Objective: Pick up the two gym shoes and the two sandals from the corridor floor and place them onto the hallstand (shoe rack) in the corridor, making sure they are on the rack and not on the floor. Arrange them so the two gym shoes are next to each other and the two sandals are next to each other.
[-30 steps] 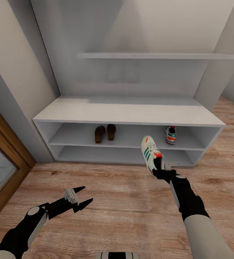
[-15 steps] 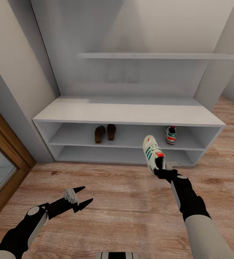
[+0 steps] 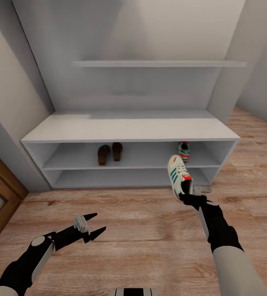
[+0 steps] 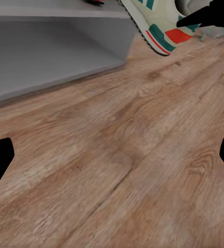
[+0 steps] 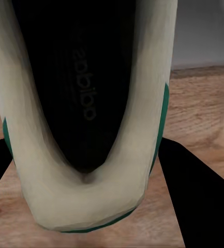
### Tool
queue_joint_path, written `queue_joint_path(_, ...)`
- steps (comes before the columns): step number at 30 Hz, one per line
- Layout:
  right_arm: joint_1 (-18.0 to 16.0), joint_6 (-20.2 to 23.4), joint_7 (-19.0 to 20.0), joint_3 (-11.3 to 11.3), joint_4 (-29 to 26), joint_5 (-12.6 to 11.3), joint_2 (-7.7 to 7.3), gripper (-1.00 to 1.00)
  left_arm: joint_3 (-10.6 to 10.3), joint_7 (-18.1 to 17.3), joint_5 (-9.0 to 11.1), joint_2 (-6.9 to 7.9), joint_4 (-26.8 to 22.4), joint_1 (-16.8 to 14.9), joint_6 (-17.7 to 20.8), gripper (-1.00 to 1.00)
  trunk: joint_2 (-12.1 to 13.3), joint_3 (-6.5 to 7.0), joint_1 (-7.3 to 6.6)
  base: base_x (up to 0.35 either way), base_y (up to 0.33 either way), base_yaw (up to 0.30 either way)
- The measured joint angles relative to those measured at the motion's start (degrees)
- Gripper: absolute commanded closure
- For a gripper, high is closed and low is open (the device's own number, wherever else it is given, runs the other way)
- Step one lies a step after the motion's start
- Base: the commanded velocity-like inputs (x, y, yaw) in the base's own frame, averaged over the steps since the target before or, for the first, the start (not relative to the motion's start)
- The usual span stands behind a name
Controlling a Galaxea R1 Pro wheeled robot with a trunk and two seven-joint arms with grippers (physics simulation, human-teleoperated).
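My right gripper [image 3: 187,196] is shut on the heel of a cream-white gym shoe [image 3: 178,176], held in the air before the right end of the hallstand [image 3: 129,127]; the right wrist view looks into that gym shoe [image 5: 86,103]. The other gym shoe [image 3: 183,150] stands on the upper shelf at the right. Both dark brown sandals [image 3: 109,153] sit side by side on that shelf, left of centre. My left gripper [image 3: 93,224] hangs open and empty over the corridor floor [image 3: 141,230]. The left wrist view shows the held gym shoe [image 4: 161,23].
A wooden door frame [image 3: 0,193] stands at the left. A long wall shelf [image 3: 158,63] hangs above the rack. The small grey piece by the rack's right foot is part of my right gripper. Bare planks spread between my arms.
The camera has shifted, so the rack sits further left in view. My right gripper has carried the gym shoe slightly right and lower. The left arm has stayed put.
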Motion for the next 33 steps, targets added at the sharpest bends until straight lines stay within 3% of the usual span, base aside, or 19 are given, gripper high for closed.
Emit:
queue_joint_path(10, 0.1, 0.0, 0.0, 0.0, -0.1, 0.0, 0.01, 1.00, 0.0, -0.1, 0.2, 0.01, 0.0, 0.1, 0.1, -1.00, 0.0, 0.00, -0.01, 0.020, 0.000, -0.024)
queue_joint_path(25, 0.1, 0.0, 0.0, 0.0, -0.1, 0.0, 0.01, 1.00, -0.2, -0.7, 0.2, -0.05, 0.1, 0.2, 0.1, -1.00, 0.0, 0.00, -0.02, 0.271, -0.009, 0.000)
queue_joint_path(29, 0.1, 0.0, 0.0, 0.0, -0.1, 0.0, 0.01, 1.00, -0.2, -2.6, 0.2, -1.75, 0.1, 0.4, 0.1, -1.00, 0.0, 0.00, -0.02, 0.173, -0.183, 0.000)
queue_joint_path(33, 0.1, 0.0, 0.0, 0.0, -0.1, 0.0, 0.01, 1.00, -0.2, -3.0, 0.2, -2.43, 0.1, 0.5, 0.1, -1.00, 0.0, 0.00, 0.00, 0.068, -0.076, 0.000)
